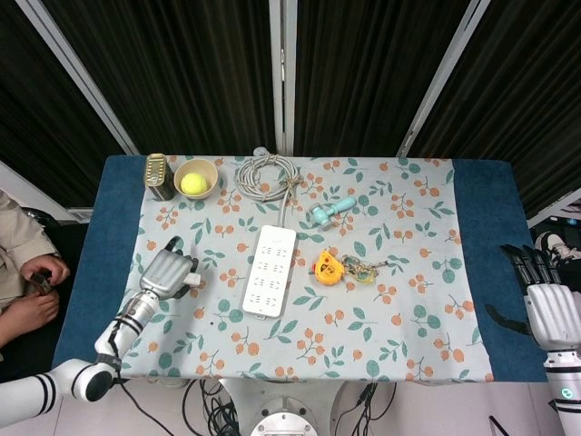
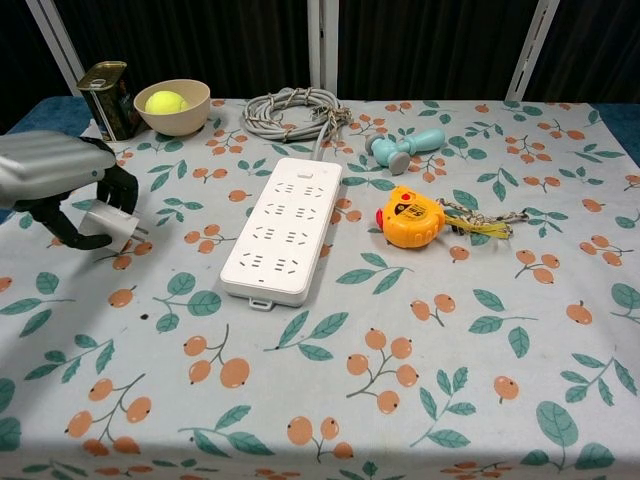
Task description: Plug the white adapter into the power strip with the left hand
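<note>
The white adapter (image 2: 107, 222) lies at the left of the table, tilted, with its prongs pointing right toward the white power strip (image 2: 282, 228). My left hand (image 2: 58, 172) arches over it, fingers curled down around its body and gripping it. From the head view the left hand (image 1: 171, 272) covers nearly all of the adapter, and the power strip (image 1: 269, 271) lies a short way to its right, lengthwise at mid table. My right hand (image 1: 550, 311) hangs off the table's right edge, fingers apart and holding nothing.
At the back left stand a tin can (image 1: 160, 176) and a bowl with a tennis ball (image 1: 195, 179). The strip's coiled cable (image 1: 265, 174) lies behind it. A teal handle-like object (image 1: 329, 211) and a yellow tape measure (image 1: 329, 267) sit right of the strip. A person's hands (image 1: 36, 291) are at the far left.
</note>
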Tool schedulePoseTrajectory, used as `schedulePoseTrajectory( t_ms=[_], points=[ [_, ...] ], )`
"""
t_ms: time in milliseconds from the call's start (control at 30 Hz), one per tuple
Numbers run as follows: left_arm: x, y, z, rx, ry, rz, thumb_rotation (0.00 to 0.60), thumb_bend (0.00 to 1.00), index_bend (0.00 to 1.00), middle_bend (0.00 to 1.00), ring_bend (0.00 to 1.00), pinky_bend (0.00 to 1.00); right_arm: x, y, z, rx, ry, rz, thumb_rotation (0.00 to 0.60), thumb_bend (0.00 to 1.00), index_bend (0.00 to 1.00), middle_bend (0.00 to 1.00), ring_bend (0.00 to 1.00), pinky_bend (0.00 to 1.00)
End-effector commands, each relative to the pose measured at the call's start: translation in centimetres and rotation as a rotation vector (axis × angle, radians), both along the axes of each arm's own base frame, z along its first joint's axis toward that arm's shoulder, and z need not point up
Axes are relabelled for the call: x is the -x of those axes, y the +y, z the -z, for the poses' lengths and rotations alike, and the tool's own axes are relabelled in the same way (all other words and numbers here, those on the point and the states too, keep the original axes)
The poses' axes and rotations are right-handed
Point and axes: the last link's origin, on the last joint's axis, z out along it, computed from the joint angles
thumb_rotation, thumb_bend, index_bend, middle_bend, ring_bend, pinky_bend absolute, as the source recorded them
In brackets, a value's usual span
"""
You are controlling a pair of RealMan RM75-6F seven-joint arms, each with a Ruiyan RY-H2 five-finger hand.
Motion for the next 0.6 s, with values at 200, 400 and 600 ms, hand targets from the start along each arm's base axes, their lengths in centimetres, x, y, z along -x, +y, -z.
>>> schedulePoseTrajectory(
  t_ms=[200, 400, 600],
  points=[
    [-1.6, -0.4, 0.1, 0.028, 0.009, -0.001, 0.600, 0.31, 0.30, 0.32, 0.21, 0.08, 0.2, 0.0, 0.0, -0.002, -0.003, 0.006, 0.600, 0.12, 0.07, 0.09, 0.00, 0.00],
    [-1.2, -1.5, -1.0, -0.015, -0.113, -0.053, 0.600, 0.29, 0.26, 0.28, 0.17, 0.08, 0.2, -0.1, 0.0, -0.003, -0.003, 0.004, 0.600, 0.12, 0.07, 0.09, 0.00, 0.00],
    [0.8, -2.1, -0.6, -0.071, -0.361, -0.201, 0.600, 0.30, 0.29, 0.29, 0.17, 0.10, 0.2, -0.2, -0.1, -0.002, 0.001, 0.003, 0.600, 0.12, 0.07, 0.09, 0.00, 0.00]
  ],
)
